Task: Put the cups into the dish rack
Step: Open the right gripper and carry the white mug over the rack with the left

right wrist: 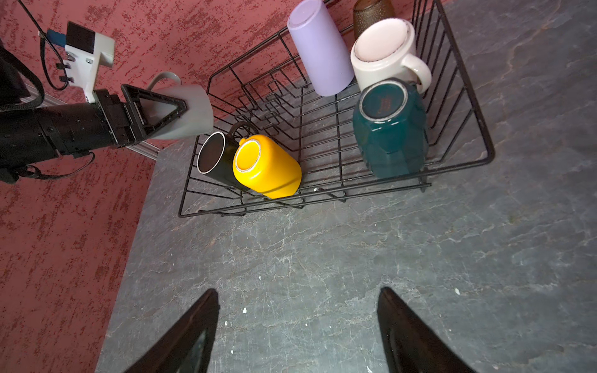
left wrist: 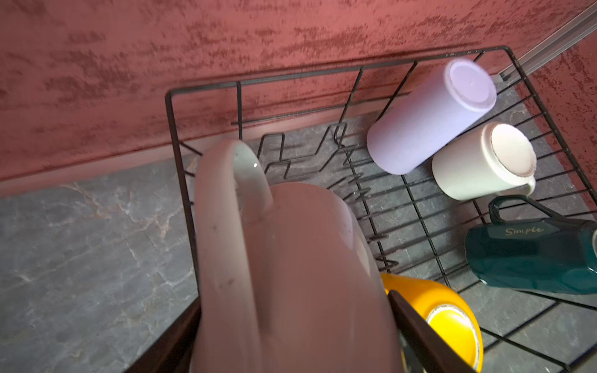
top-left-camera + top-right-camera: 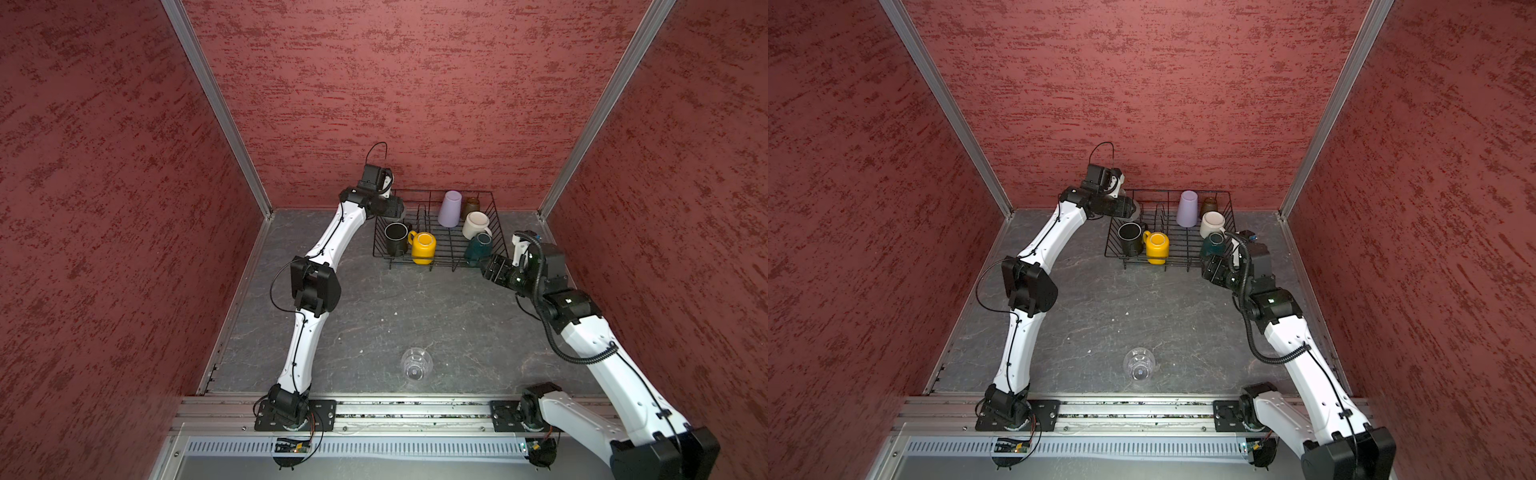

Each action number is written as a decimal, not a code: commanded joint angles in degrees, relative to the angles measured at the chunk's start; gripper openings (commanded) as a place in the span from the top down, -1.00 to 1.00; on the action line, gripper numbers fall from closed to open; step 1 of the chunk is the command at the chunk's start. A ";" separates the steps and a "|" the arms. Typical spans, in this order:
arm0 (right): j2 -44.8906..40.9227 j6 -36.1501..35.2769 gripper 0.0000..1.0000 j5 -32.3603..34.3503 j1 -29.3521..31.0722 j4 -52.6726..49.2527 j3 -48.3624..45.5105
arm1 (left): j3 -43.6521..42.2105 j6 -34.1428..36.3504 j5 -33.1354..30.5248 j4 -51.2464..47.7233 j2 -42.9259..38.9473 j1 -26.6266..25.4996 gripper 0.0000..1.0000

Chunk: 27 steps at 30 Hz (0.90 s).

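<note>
Left claw (image 2: 294, 300) clasping 1 grey mug (image 1: 200, 113), right claw (image 1: 297, 290) spread, 6 cups (image 1: 266, 166) in rack (image 1: 489, 156), 1 clear glass (image 3: 417, 365) outside

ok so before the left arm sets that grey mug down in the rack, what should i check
1. Grip on the grey mug: ok, the left gripper is shut on its body.
2. Landing spot: ok, the prong rows of the rack hold no cup.
3. Mug inside the rack's rim line: cannot tell, it overlaps the side rim in the left wrist view.
4. Right gripper out of the way: ok, open, empty, over the table in front of the rack.
5. Every cup loaded: not ok, the clear glass sits on the table.
</note>
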 commanded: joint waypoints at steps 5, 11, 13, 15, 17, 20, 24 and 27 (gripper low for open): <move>-2.22 1.87 -0.55 -1.01 -0.36 -1.39 -1.33 | 2.28 2.10 -2.02 6.11 2.15 -0.72 1.00; -2.30 1.93 -0.55 -1.31 -0.34 -1.37 -1.29 | 2.38 2.72 -0.26 7.49 2.90 -0.71 1.00; -2.44 2.13 -0.55 -1.50 -0.34 -1.28 -1.51 | 2.48 2.77 0.19 7.07 3.46 -0.72 1.00; -2.65 2.30 -0.55 -1.71 -0.33 -1.15 -1.78 | 2.48 3.01 0.74 6.61 4.00 -0.74 1.00; -2.74 2.43 -0.55 -1.95 -0.29 -1.11 -2.12 | 2.71 3.26 0.99 6.49 4.50 -0.89 1.00; -2.91 2.55 -0.55 -2.08 -0.33 -1.24 -2.50 | 3.39 3.89 1.36 6.36 5.40 -1.01 1.00; -3.01 2.99 -0.55 -2.41 -0.30 -0.83 -2.97 | 5.57 4.74 1.43 5.07 7.36 -1.38 1.00; -2.99 3.33 -0.55 -2.64 -0.34 -0.54 -3.31 | 5.82 5.47 0.77 5.01 7.72 -1.60 1.00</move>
